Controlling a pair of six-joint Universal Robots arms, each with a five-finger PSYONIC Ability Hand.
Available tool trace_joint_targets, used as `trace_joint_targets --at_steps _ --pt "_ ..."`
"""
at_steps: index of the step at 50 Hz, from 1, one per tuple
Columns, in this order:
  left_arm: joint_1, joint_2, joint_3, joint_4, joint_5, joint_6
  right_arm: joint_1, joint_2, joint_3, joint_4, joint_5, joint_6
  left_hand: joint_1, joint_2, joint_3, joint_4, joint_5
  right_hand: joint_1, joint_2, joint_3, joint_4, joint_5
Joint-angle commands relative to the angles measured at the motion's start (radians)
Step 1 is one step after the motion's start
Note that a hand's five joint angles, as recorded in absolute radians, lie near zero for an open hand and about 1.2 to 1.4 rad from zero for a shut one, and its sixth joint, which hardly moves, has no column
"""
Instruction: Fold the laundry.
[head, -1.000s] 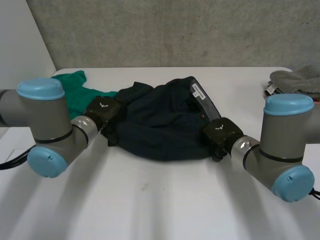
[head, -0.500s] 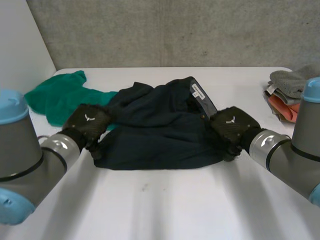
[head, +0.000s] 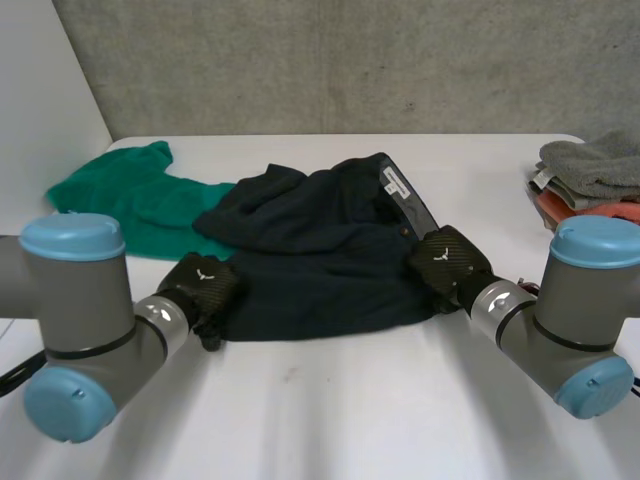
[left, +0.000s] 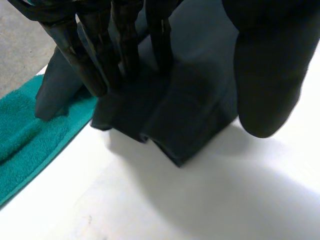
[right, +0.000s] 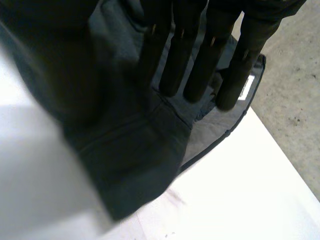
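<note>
A dark navy garment (head: 310, 250) lies crumpled in the middle of the white table (head: 330, 410), its white label (head: 393, 183) at the far right side. My left hand (head: 203, 285) is at its near left corner. In the left wrist view the straight fingers (left: 95, 60) stand on the folded corner of the garment (left: 190, 115), with the thumb (left: 265, 70) apart beside it. My right hand (head: 450, 260) rests at the near right edge. Its straight fingers (right: 195, 60) lie over the garment (right: 130, 145), pointing toward the label (right: 245, 90).
A green towel (head: 130, 200) lies at the back left, touching the garment; its edge (left: 25, 145) lies beside my left fingers. A grey cloth (head: 595, 165) lies on an orange one (head: 600, 212) at the far right edge. A concrete wall stands behind the table.
My left hand has slid from the garment's far left side to its near left corner. The right hand shifted a little at the right edge. The near edge now lies straighter.
</note>
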Motion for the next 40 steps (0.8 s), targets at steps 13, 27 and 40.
trace_joint_targets --at_steps 13,27,40 --pt "-0.062 0.282 0.251 -0.048 -0.072 0.029 -0.034 -0.285 -0.172 0.287 0.029 0.2 0.907 0.921 0.92 0.916 0.914 0.406 0.398 0.413 0.437 0.445" --pt "-0.019 0.331 0.79 -0.43 -0.024 -0.18 -0.074 -0.428 -0.599 0.502 0.038 0.53 0.907 0.921 0.92 0.916 0.914 0.406 0.398 0.413 0.437 0.445" --pt "0.025 -0.051 0.939 -0.449 -0.017 -0.178 0.032 -0.16 -0.607 0.545 0.096 0.369 0.907 0.921 0.92 0.916 0.914 0.406 0.398 0.413 0.437 0.445"
